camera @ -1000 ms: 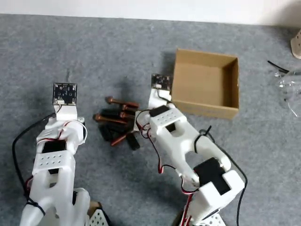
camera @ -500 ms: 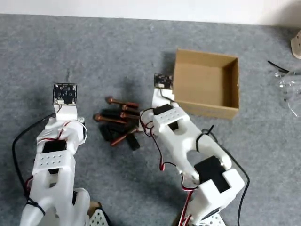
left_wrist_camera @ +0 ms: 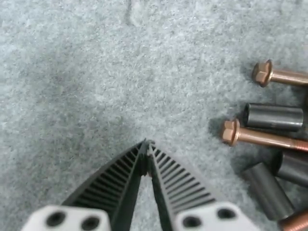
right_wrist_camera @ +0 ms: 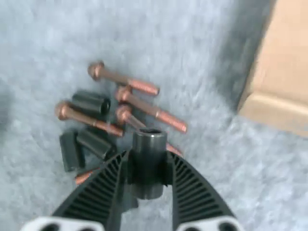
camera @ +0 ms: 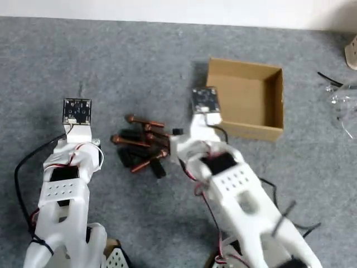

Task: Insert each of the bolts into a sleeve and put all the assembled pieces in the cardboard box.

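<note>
1. Bolts (camera: 144,120) of a copper colour lie in a loose pile with dark sleeves (camera: 131,135) on the grey mat (camera: 139,56), in the middle of the scene between the two arms.
2. We see the bolts lying flat, and most of the ones whose heads we can make out have them to the left. The loose sleeves lie on their sides among the bolts, some touching them, and a few sit at the near edge of the pile.
3. We find the right gripper (right_wrist_camera: 147,156) over the right edge of the pile, its jaws pinching a held sleeve (right_wrist_camera: 149,139) from both sides. The sleeve's open end faces the wrist camera.
4. From above, we place that held sleeve just right of the far bolts, between the pile and the cardboard box (camera: 251,131), and apart from the box wall.
5. We see the cardboard box standing open-topped to the right of the pile and a little farther back. Its near-left corner is close to the right arm's wrist.
6. We find the left gripper (left_wrist_camera: 146,144) over bare mat to the left of the pile, with its ribbed jaws pressed together tip to tip. The nearest bolt heads lie to its right, apart from the tips.
</note>
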`<state>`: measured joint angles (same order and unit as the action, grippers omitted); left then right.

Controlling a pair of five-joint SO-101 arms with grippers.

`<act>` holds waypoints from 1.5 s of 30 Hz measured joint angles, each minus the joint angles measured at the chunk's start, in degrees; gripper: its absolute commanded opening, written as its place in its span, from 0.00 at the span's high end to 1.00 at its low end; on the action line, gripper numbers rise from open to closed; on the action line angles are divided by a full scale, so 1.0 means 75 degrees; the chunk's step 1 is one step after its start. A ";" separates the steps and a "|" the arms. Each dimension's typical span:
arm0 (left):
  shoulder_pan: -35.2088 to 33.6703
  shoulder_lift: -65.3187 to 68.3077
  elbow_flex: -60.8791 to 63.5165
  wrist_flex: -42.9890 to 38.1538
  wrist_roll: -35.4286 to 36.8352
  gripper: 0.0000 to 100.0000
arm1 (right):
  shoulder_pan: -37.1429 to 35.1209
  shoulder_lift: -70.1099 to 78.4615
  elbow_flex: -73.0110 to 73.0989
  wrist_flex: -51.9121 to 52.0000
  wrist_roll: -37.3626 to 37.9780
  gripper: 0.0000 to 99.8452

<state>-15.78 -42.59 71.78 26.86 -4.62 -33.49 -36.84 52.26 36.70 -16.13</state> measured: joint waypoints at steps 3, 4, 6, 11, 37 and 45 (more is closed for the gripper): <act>0.0000 0.0000 0.0000 0.0000 0.0000 0.99 | 0.0270 -0.1125 0.0574 -0.0234 0.0246 1.00; 0.0000 0.0000 0.0000 0.0000 0.0000 0.99 | 0.0363 -0.1489 0.0762 -0.0328 0.0328 1.00; 0.0000 0.0000 0.0000 0.0000 0.0000 0.99 | 0.0551 -0.2215 0.1231 -0.0563 0.0445 1.00; 0.0188 0.0000 0.0000 0.0000 0.0000 0.99 | 0.0692 -0.3774 0.2450 -0.0949 0.0844 1.00; 0.1055 0.3352 -0.2755 -0.0738 0.1582 0.99 | 0.1149 -0.8897 0.5814 -0.0985 0.1735 1.00; 0.1981 0.6037 -0.5943 0.1606 0.3141 0.96 | 0.1149 -0.8897 0.5814 -0.0985 0.1735 1.00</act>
<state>-0.92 2.68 27.21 38.90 18.95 -24.88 -103.56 95.87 29.32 -3.12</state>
